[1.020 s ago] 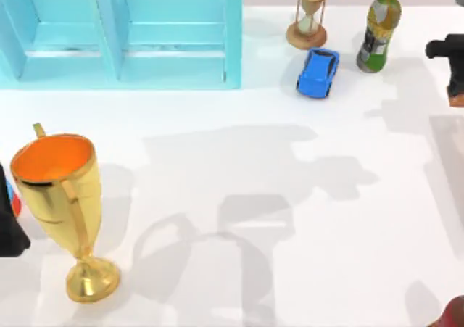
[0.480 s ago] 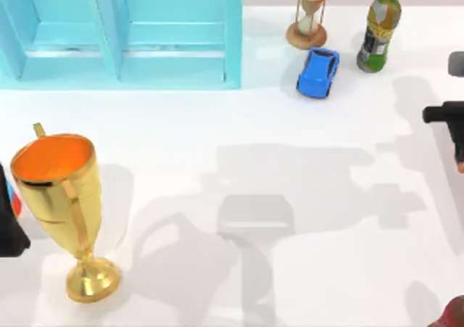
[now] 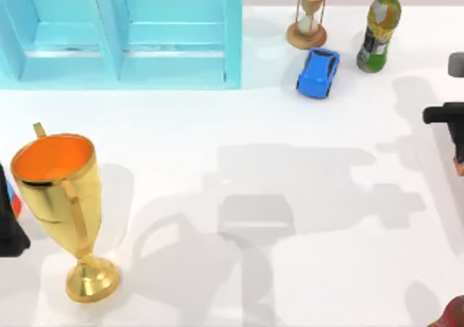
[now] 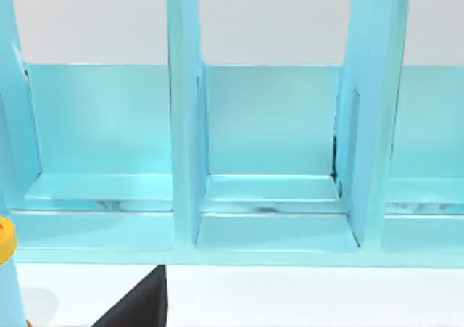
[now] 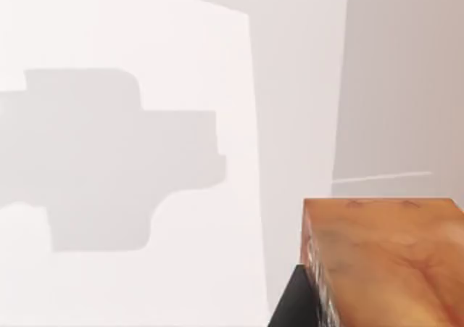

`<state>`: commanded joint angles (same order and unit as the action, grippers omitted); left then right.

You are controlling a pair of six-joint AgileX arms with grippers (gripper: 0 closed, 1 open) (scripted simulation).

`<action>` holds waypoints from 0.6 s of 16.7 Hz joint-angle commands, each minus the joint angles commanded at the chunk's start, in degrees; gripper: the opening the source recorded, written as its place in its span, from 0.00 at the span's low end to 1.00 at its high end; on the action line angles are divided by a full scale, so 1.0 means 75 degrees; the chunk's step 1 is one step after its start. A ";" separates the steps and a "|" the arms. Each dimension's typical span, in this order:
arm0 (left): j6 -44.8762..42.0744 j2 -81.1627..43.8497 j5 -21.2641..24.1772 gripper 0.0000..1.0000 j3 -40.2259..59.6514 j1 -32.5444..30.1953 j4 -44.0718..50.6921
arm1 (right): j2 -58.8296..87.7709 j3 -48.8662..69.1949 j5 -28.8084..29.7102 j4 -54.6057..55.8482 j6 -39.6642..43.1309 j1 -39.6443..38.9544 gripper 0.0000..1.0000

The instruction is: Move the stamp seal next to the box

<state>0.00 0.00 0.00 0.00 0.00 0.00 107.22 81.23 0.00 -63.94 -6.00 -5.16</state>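
Note:
The stamp seal (image 5: pixel 384 262) is a reddish-brown mottled block. In the right wrist view it is close up above the white table, with a black finger (image 5: pixel 293 304) pressed against its side. My right gripper (image 3: pixel 457 149) is at the table's right edge, shut on the seal, of which a reddish sliver (image 3: pixel 460 167) peeks out. A dark red thing (image 3: pixel 453 316) pokes in at the front right corner; I cannot tell whether it is the box. My left arm (image 3: pixel 9 229) is parked at the left edge.
A cyan compartmented shelf (image 3: pixel 119 33) spans the back left. A gold trophy (image 3: pixel 65 204) stands at front left. At the back right are an hourglass (image 3: pixel 310 14), a blue toy car (image 3: pixel 318 72) and a green bottle (image 3: pixel 379 28).
My right gripper came toward the front along the right edge with the seal in it, then held still for the last half second. The left arm has not moved.

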 joint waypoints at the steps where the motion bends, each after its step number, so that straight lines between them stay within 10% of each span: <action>1: 0.0000 0.0000 0.0000 1.00 0.0000 0.0000 0.0000 | 0.0000 0.0000 0.0000 0.0000 0.0000 0.0000 0.60; 6: 0.0000 0.0000 0.0000 1.00 0.0000 0.0000 0.0000 | 0.0000 0.0000 0.0000 0.0000 0.0000 0.0000 0.98; 10: 0.0000 0.0000 0.0000 1.00 0.0000 0.0000 0.0000 | 0.0000 0.0000 0.0000 0.0000 0.0000 0.0000 1.00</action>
<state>0.00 0.00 0.00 0.00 0.00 0.00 107.22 81.23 0.00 -63.94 -6.00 -5.16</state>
